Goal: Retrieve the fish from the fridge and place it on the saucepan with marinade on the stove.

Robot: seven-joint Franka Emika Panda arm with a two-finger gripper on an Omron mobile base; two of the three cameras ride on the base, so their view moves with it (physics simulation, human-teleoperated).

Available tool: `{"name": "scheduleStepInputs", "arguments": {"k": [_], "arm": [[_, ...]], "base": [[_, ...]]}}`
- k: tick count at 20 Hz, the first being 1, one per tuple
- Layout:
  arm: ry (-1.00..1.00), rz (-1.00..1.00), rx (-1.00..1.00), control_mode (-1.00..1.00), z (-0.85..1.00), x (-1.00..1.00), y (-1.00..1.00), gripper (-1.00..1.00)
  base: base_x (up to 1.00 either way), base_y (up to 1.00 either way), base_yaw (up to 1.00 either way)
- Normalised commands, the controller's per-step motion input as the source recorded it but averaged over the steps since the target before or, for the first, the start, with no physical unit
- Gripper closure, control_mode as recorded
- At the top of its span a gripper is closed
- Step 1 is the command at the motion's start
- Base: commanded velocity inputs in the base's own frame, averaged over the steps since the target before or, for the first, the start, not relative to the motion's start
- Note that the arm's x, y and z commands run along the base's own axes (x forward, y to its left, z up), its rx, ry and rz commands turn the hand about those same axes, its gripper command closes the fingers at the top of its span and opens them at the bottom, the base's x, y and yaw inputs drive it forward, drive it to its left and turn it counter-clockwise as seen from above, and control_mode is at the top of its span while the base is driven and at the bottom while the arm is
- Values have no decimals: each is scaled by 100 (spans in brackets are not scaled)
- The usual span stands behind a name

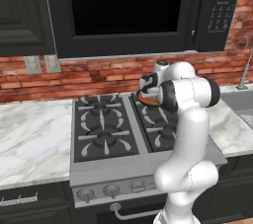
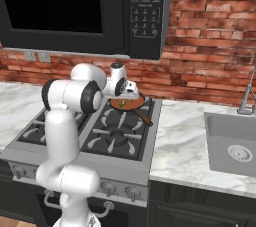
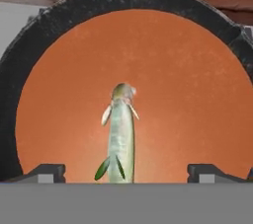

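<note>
Red brick backsplash (image 2: 210, 66) behind white marble counter (image 1: 29, 139); black microwave (image 2: 80, 11) overhead (keypad at its right side); steel sink (image 2: 232, 143) with faucet (image 2: 246, 96).

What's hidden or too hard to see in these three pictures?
- Left base view: the arm covers most of the saucepan and the fish.
- Right base view: the fish is too small to make out.
- Hand view: the fish's tail and the fingers are cut off by the bottom edge.
</note>
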Motion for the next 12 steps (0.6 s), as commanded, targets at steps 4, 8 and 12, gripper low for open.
{"name": "scheduleStepInputs", "arguments": {"k": [4, 8, 12], "arm": [[-6, 0, 0, -100, 6, -53, 0, -100], [-5, 0, 0, -100, 14, -48, 0, -100], [-3, 0, 0, -100, 28, -48, 0, -100]], "base": [[0, 0, 0], [0, 0, 0], [0, 0, 0]]}}
